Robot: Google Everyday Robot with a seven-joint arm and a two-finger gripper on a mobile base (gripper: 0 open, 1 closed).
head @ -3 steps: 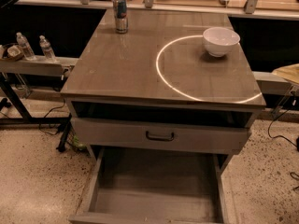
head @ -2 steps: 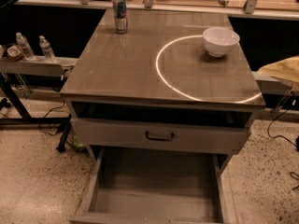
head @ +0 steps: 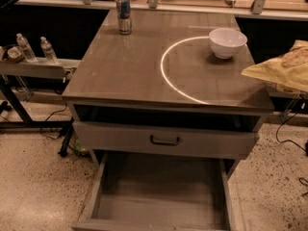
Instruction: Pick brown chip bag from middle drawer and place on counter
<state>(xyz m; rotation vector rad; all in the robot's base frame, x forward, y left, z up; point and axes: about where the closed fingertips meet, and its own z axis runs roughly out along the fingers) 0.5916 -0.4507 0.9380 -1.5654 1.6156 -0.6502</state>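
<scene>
At the right edge of the frame, the brown chip bag (head: 281,69) shows its tan-yellow side, raised about level with the counter (head: 125,76) and overlapping its right rim; whether it rests there cannot be told. The gripper is nowhere in the frame, presumably past that edge, so its grip cannot be told. The middle drawer (head: 159,201) stands open at bottom centre with a bare floor, so picking looks done and placing is in hand. Next, the bag wants carrying leftward over bare top and lowering. A white bowl (head: 227,42) sits near that path; a can (head: 124,14) stands well apart, upper left.
</scene>
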